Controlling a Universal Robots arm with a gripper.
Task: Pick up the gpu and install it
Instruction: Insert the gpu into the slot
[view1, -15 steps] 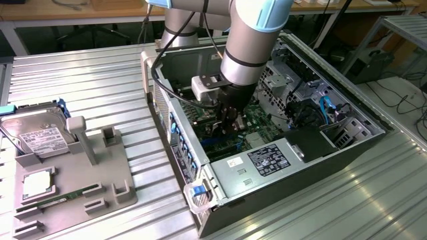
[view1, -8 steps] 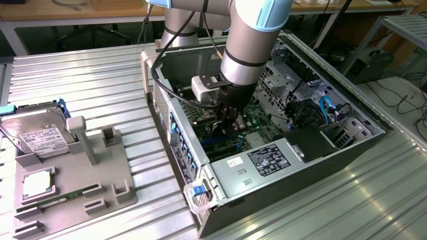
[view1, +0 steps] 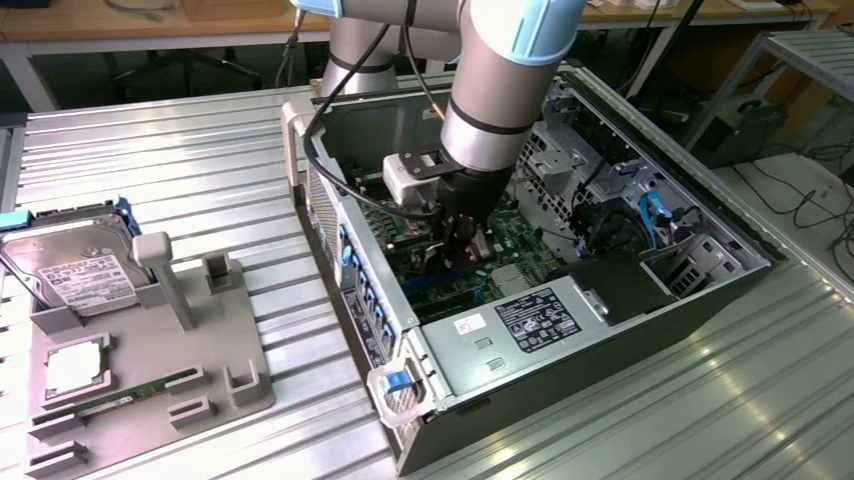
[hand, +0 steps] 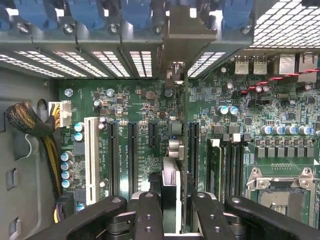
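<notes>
Gripper (hand: 170, 210) fingers clamped on gpu (hand: 171, 150), edge-on above motherboard (hand: 140, 130) slots.

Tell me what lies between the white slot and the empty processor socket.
In the wrist view: black expansion slots, the gpu held edge-on in the gripper, then the memory slots.

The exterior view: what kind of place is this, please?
Probably a robotics lab or test bench for PC assembly: an open computer case lies on a ribbed aluminium table, a grey parts fixture holds a hard drive, and desks stand behind.
</notes>
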